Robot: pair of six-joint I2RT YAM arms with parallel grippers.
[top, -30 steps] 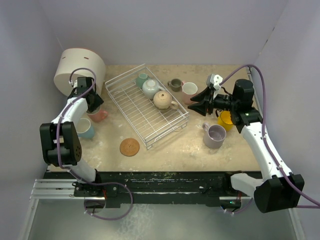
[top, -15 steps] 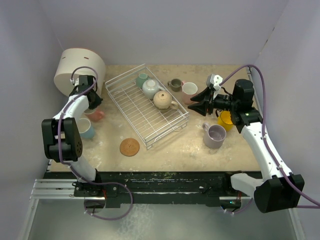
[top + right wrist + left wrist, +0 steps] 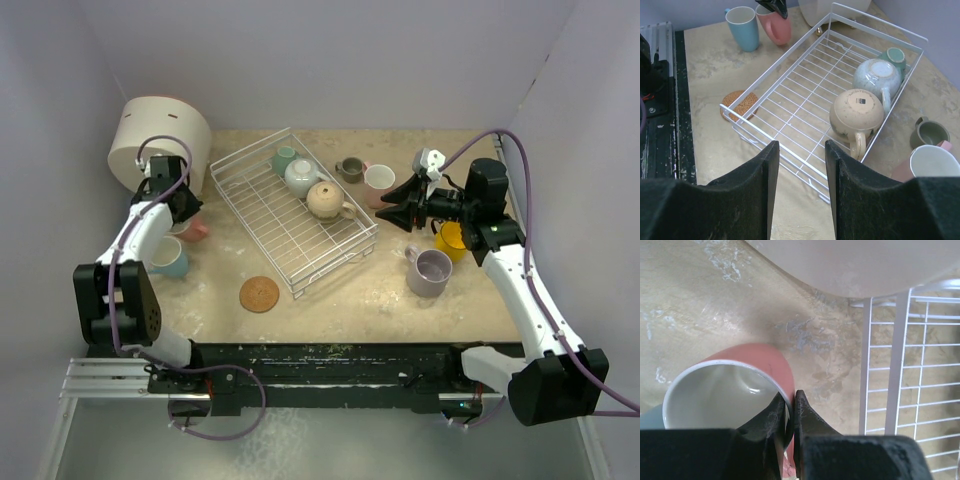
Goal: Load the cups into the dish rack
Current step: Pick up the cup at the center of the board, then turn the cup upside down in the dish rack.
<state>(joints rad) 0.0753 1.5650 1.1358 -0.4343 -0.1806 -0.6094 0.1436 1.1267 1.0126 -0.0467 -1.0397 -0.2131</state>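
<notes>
My left gripper [image 3: 185, 208] is shut on the rim of a pink mug [image 3: 755, 360], one finger inside and one outside. The mug sits tilted left of the white wire dish rack [image 3: 290, 215], and shows in the top view [image 3: 195, 231]. Three mugs lie upside down in the rack's far end: teal [image 3: 284, 160], white [image 3: 301, 177], beige [image 3: 325, 200]. My right gripper [image 3: 393, 213] is open and empty, hovering right of the rack. Near it stand an olive-grey mug [image 3: 350, 169], a pink-sided mug [image 3: 380, 180], a yellow mug [image 3: 452, 238] and a lilac mug [image 3: 430, 272].
A large white cylindrical container [image 3: 158, 140] stands at the back left, just behind my left gripper. A light blue mug [image 3: 168, 258] stands next to the pink one. A cork coaster [image 3: 259, 294] lies by the rack's near corner.
My left arm's elbow has shifted slightly while the gripper stays on the pink mug in about the same place. The right arm has not moved.
</notes>
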